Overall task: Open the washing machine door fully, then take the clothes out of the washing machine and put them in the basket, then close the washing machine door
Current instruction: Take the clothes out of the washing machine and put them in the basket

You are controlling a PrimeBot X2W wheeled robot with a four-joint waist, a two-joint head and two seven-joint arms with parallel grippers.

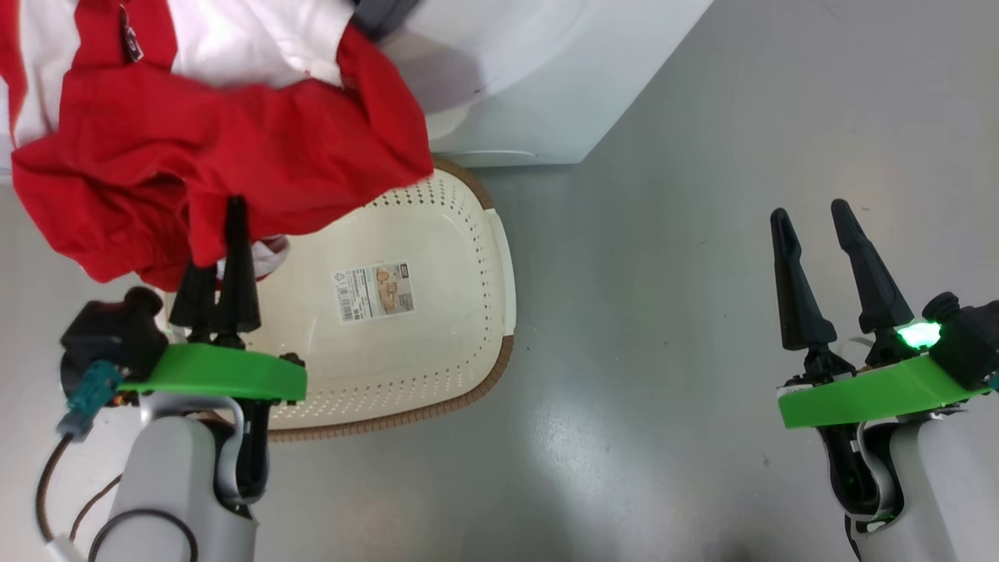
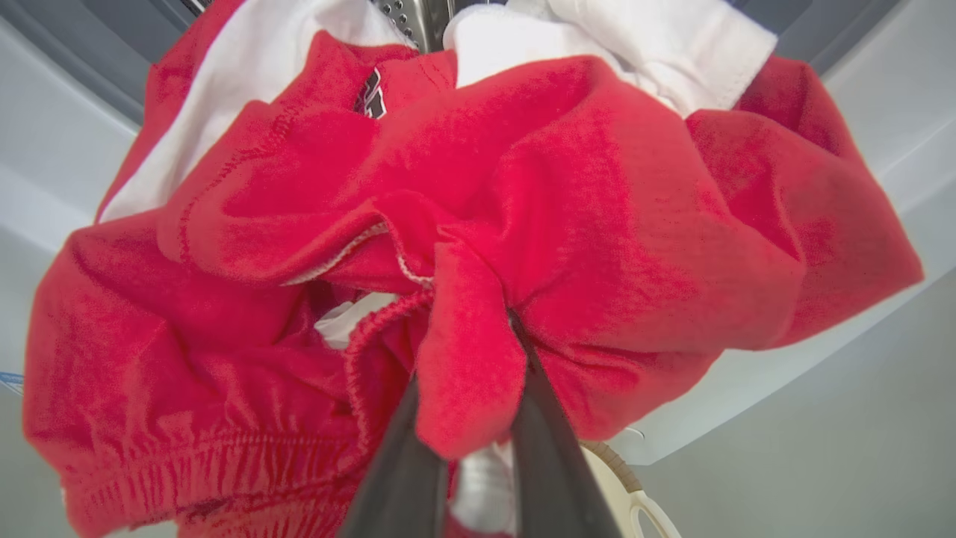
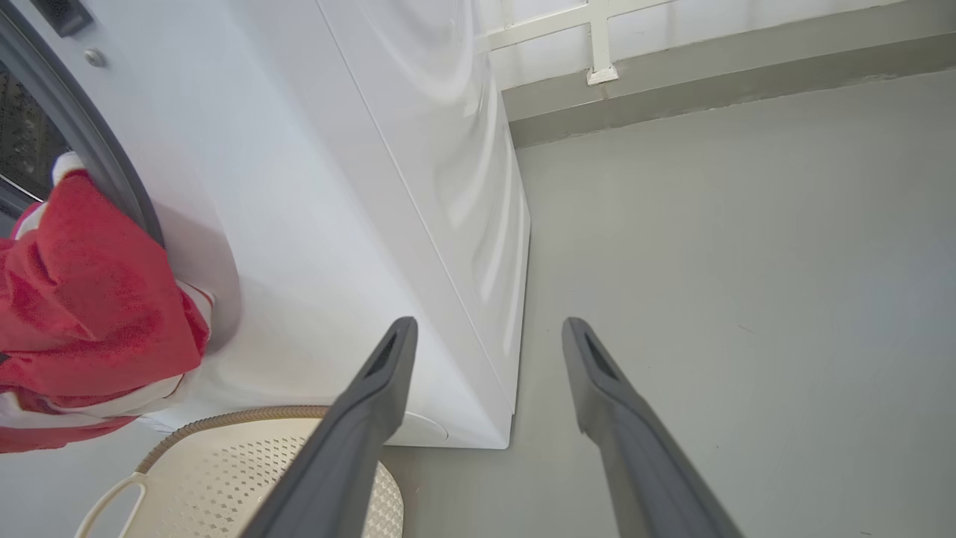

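Since your left pincer (image 1: 222, 234) is clenched on a fold of the red clothes (image 1: 234, 148), the removal step is in hand. The garment hangs at the mouth of the washing machine (image 1: 531, 78), over the left end of the basket (image 1: 503, 265) on the floor. Your right pincer (image 1: 810, 209) hangs released, well apart. Next move, by judgement: draw the garment clear, centre it over the basket, then release.

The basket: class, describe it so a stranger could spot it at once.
Find the big white washing machine; the basket sits on the grey floor at its foot. It is a cream oval with small holes, a brown woven-look rim and a barcode label inside, partly under hanging red clothes.
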